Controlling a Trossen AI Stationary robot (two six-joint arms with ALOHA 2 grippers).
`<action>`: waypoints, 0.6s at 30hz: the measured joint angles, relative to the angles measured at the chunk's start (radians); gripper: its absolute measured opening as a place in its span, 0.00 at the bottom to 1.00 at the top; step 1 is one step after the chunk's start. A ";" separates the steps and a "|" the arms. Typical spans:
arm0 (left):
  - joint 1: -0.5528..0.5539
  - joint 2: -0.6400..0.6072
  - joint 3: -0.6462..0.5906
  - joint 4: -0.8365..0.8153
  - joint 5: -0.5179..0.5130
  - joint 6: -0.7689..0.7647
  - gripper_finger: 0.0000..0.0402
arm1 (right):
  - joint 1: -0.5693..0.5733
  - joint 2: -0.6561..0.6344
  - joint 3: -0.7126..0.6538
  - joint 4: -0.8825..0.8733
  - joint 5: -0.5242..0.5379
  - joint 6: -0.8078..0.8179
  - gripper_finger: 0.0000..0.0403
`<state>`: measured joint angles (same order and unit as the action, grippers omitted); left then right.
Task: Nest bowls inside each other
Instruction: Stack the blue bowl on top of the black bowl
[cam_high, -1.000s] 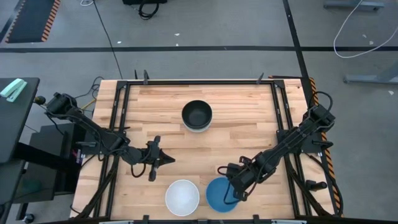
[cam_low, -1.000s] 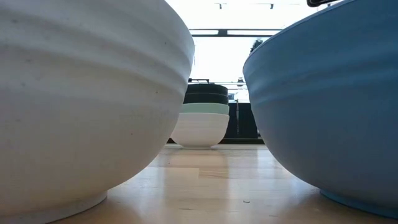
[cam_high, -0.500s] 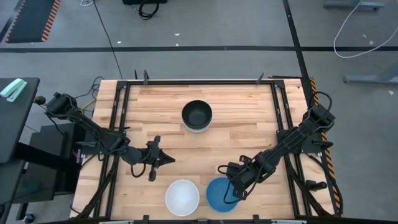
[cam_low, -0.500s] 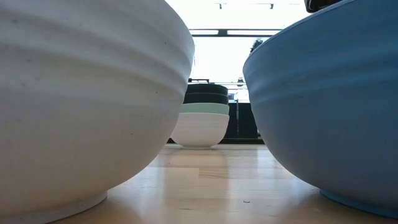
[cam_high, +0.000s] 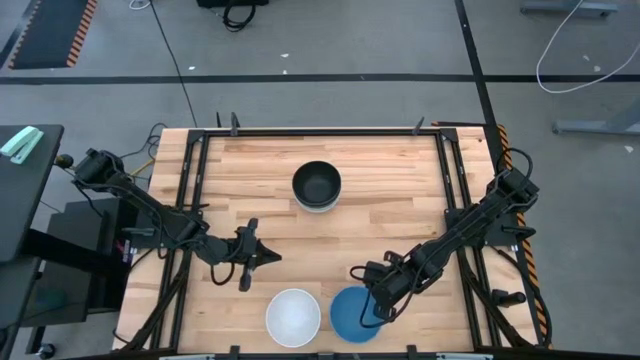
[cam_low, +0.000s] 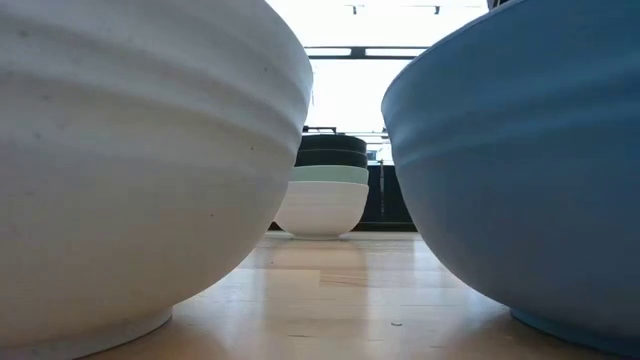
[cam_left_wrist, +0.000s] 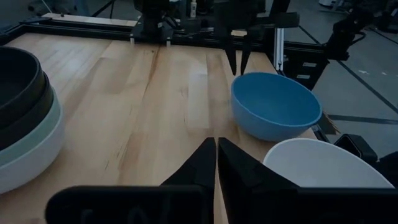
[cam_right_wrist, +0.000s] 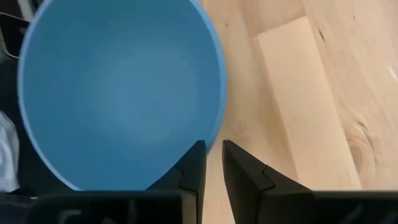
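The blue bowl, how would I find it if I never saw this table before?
Look at the wooden table and go to its near edge, where two single bowls sit side by side. The blue bowl is the right one, next to the white bowl. It is the only blue one, and the right pincer is open at its rim.

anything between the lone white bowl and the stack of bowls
Nothing but bare wood. In the high view the table is empty between the white bowl and the stack of bowls; the left claw sits just beside that line.
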<state>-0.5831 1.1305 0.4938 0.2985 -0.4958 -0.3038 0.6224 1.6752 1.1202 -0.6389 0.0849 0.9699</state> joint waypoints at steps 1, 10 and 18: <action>0.000 0.000 0.000 0.000 0.000 0.000 0.07 | 0.000 0.000 0.000 0.007 0.000 0.000 0.15; 0.000 0.000 0.000 0.000 0.000 -0.006 0.03 | 0.003 0.000 0.000 0.020 -0.004 0.003 0.15; 0.000 0.000 0.000 -0.002 0.000 -0.007 0.06 | 0.002 0.100 0.000 0.052 -0.064 0.000 0.15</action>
<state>-0.5831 1.1305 0.4939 0.2968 -0.4957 -0.3111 0.6247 1.7757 1.1202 -0.5868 0.0208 0.9695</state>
